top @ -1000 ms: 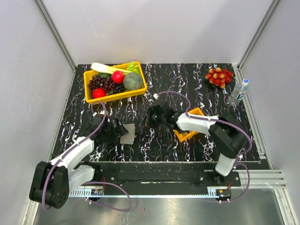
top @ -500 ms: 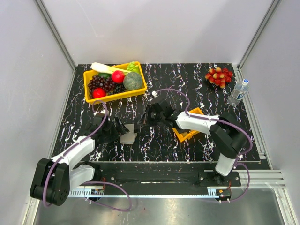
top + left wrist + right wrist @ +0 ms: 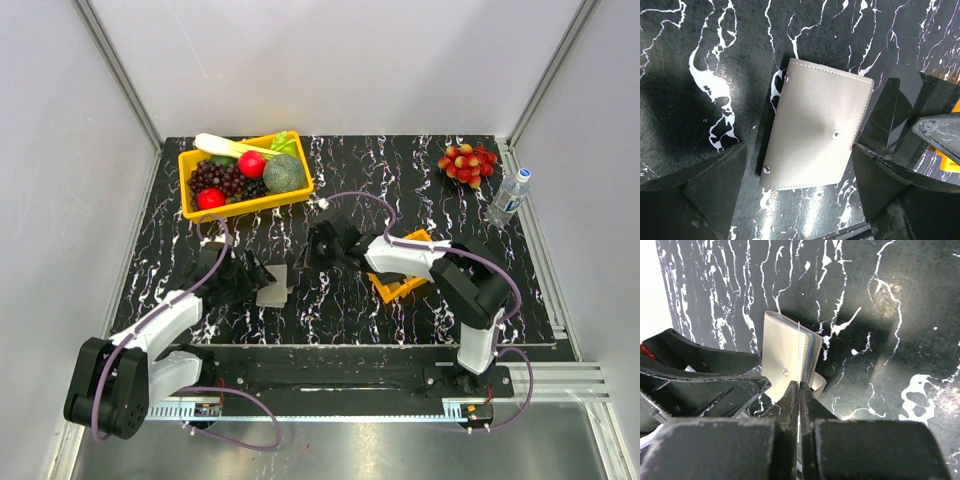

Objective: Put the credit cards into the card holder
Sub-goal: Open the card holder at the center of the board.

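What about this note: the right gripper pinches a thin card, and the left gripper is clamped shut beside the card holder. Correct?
Not quite. The left gripper is open, its fingers straddling the card holder, as the left wrist view shows. The right gripper does pinch a thin card.

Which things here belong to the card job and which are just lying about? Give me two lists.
Job:
- card holder, straddled by the open left gripper
- credit card, edge-on in the shut right gripper

Lying about:
- small orange tray
- yellow bin of fruit and vegetables
- bunch of red grapes
- water bottle
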{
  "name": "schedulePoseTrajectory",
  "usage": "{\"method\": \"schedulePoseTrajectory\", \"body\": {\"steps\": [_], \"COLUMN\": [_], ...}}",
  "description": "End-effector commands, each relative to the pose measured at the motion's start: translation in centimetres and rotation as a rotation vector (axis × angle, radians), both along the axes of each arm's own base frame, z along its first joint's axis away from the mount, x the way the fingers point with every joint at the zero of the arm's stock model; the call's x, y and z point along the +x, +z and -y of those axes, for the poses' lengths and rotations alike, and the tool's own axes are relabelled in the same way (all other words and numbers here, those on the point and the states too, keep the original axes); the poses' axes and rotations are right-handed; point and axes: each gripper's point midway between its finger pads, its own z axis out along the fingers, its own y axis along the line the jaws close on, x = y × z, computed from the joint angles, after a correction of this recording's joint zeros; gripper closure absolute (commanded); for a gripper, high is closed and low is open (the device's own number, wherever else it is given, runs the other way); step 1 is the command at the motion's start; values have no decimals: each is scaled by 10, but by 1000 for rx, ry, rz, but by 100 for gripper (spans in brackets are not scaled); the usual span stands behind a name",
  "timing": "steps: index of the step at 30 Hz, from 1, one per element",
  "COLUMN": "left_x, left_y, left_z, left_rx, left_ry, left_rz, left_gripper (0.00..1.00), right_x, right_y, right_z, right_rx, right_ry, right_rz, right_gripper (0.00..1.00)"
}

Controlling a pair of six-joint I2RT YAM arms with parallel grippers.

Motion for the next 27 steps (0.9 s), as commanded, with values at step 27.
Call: {"method": "schedulePoseTrajectory", "body": {"steps": [27], "left_x": [8], "left_y": [-2], "left_z": [48], "left_rx": [-118], "left_ry": [-112], "left_rz": [-1], "left_gripper": [16], "right_x": [-11], "right_y": [-3], "right_z": [13], "right_rx": [130], "right_ry": [-23], "right_rz": [-58], "right_gripper": [100]}}
